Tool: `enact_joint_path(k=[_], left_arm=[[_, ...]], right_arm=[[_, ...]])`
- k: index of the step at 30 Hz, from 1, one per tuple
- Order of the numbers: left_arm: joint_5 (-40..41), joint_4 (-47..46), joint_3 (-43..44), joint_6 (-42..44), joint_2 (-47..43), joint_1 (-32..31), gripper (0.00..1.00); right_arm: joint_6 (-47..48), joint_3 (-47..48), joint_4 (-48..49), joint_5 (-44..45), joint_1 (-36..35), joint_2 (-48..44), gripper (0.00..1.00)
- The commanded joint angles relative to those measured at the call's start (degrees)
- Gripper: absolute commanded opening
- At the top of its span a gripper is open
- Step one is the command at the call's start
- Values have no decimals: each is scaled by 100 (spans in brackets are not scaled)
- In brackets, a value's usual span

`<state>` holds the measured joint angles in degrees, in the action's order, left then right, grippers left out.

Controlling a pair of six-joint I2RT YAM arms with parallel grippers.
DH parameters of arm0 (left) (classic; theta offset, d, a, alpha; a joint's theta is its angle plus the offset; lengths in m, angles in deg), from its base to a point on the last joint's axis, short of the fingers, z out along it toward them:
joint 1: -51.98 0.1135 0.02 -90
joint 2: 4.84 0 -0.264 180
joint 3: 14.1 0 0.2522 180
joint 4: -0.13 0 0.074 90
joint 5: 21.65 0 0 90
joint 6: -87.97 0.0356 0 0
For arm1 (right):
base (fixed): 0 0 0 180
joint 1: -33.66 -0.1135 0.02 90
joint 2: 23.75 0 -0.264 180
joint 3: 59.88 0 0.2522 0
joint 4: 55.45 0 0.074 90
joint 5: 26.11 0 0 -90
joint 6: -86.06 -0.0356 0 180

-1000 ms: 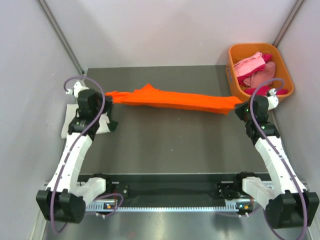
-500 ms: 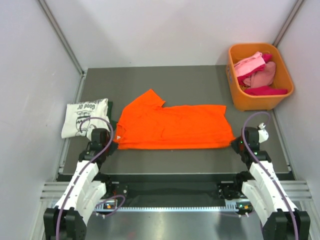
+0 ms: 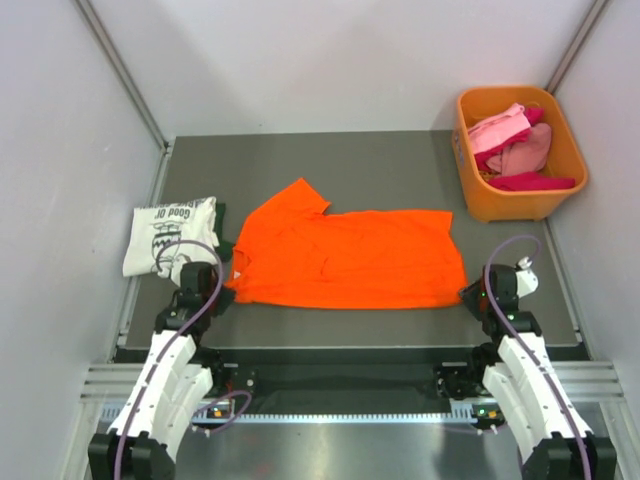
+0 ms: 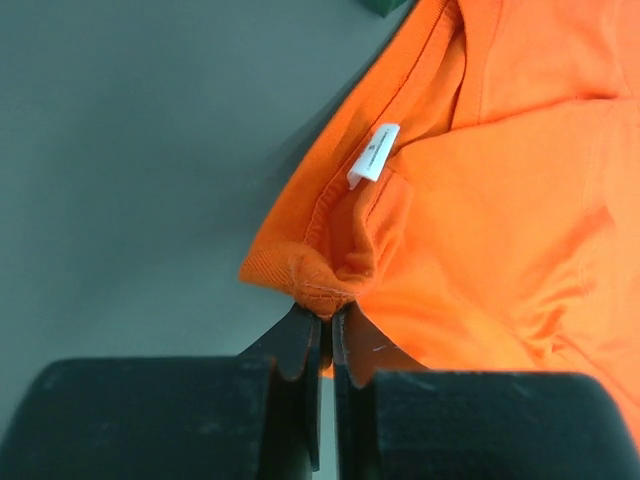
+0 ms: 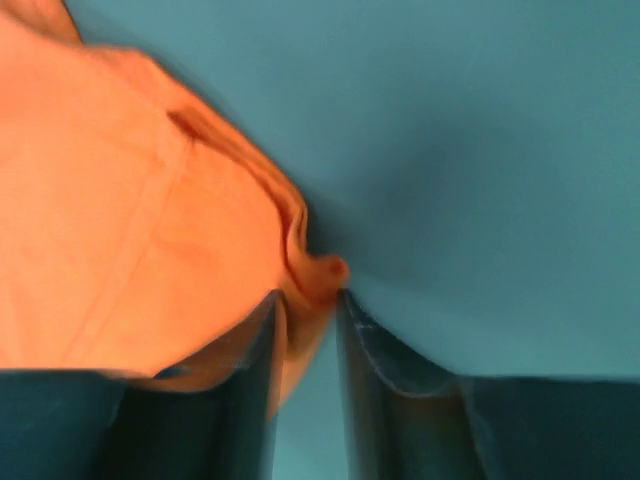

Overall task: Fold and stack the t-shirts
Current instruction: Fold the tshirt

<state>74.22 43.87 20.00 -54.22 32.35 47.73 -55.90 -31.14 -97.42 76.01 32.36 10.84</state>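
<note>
The bright orange t-shirt lies spread flat on the dark table, one sleeve pointing to the far left. My left gripper is shut on its near left corner by the collar; in the left wrist view the jaws pinch the bunched collar below the white label. My right gripper is letting go of the near right corner; in the blurred right wrist view the cloth sits between the narrowly parted fingers. A folded white t-shirt with black print lies at the left.
The rigid orange bin stands at the far right with pink, red and magenta tees inside. A small dark object lies between the white and orange shirts. Grey walls close in both sides.
A second ago the shirt hung stretched in the air at the far side. Both arms have pulled back and down, laying it flat, then dragged its near edge slightly nearer.
</note>
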Motion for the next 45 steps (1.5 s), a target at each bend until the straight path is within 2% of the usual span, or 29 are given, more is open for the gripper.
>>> enact_joint_path(k=[1,2,3,7,8,12,17,20,25,26,28,34,41,45], left_arm=[[134,228,93,-20,-229,38,11],[151,280,111,-55,-273,38,24],[125,255,93,-55,-343,38,26],[213,447,356,-90,-397,38,34],[222,500,470,-29,-397,38,53],[-24,824,1102,103,-301,38,71],[125,1019,2035,287,-142,38,75],[-15,572,2290,673,42,38,84],[-560,-87,2642,903,1052,38,93],[-978,-437,2642,955,1288,38,94],[-1201,-921,2590,1017,1466,38,99],[-1281,-2319,2483,798,2054,38,98],[-1703,-3295,2861,754,3328,21,98],[-1659,-3797,3072,929,4031,-14,98]], right_arm=[[37,268,-229,369,69,-198,43],[46,294,-325,396,69,-303,48],[37,329,-352,414,69,-356,54],[64,505,-440,510,69,-602,57],[98,558,-475,545,69,-637,57],[195,970,-537,660,69,-673,61],[598,1401,-458,730,69,-541,61],[941,1542,-54,643,60,-374,60],[1740,1981,613,98,60,318,60],[1873,2069,693,11,68,442,61],[2197,2254,912,-279,60,819,62],[2848,2650,1607,-1202,-10,1777,63],[3227,3229,1775,-1194,-405,2745,62],[3386,3502,1766,-703,-678,3193,62]])
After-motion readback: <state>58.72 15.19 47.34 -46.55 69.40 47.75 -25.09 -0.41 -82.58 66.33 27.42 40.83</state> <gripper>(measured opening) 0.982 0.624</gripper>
